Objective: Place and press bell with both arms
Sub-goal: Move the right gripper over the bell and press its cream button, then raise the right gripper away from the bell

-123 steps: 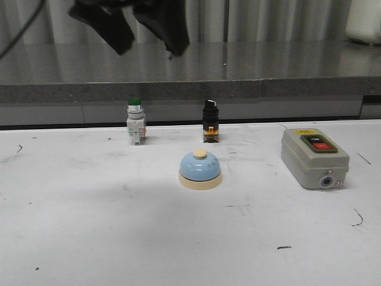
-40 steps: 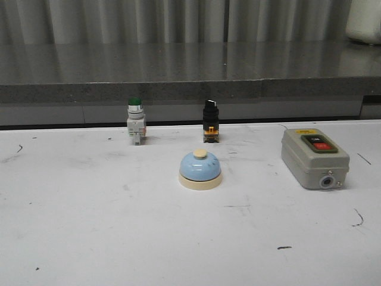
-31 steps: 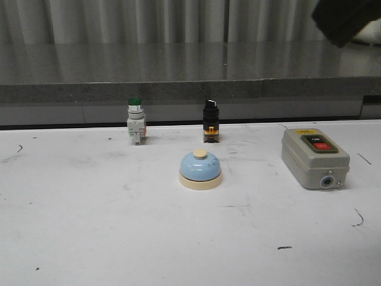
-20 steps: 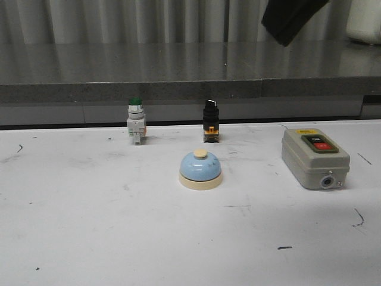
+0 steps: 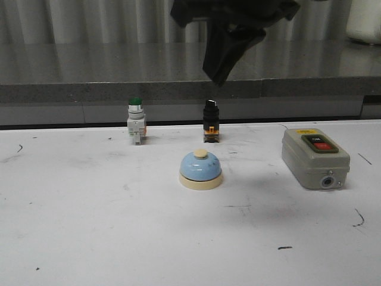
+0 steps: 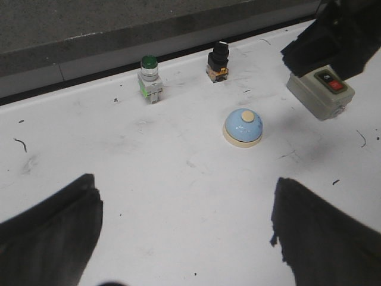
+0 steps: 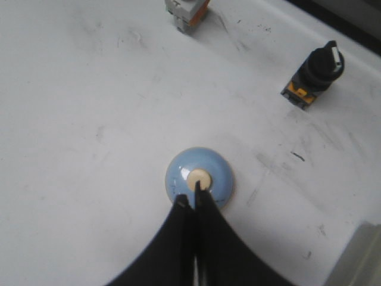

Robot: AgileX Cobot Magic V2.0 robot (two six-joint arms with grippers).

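The light-blue bell [image 5: 200, 170] with cream base and button stands upright at the table's middle. It also shows in the left wrist view [image 6: 243, 127] and the right wrist view [image 7: 214, 173]. My right gripper [image 5: 217, 76] hangs high above and slightly behind the bell. In the right wrist view it [image 7: 189, 200] is shut and empty, with its tips over the bell's button but apart from it. My left gripper [image 6: 184, 232] is open and empty, high over the near table. It is out of the front view.
A green-capped pushbutton [image 5: 136, 121] and a black selector switch [image 5: 210, 121] stand behind the bell. A grey box with red and black buttons [image 5: 314, 157] lies to the right. A dark ledge [image 5: 119, 89] runs behind the table.
My right arm has come in from the upper right and moved left and down to above the bell. The left arm left the front view earlier. The bell has not moved.
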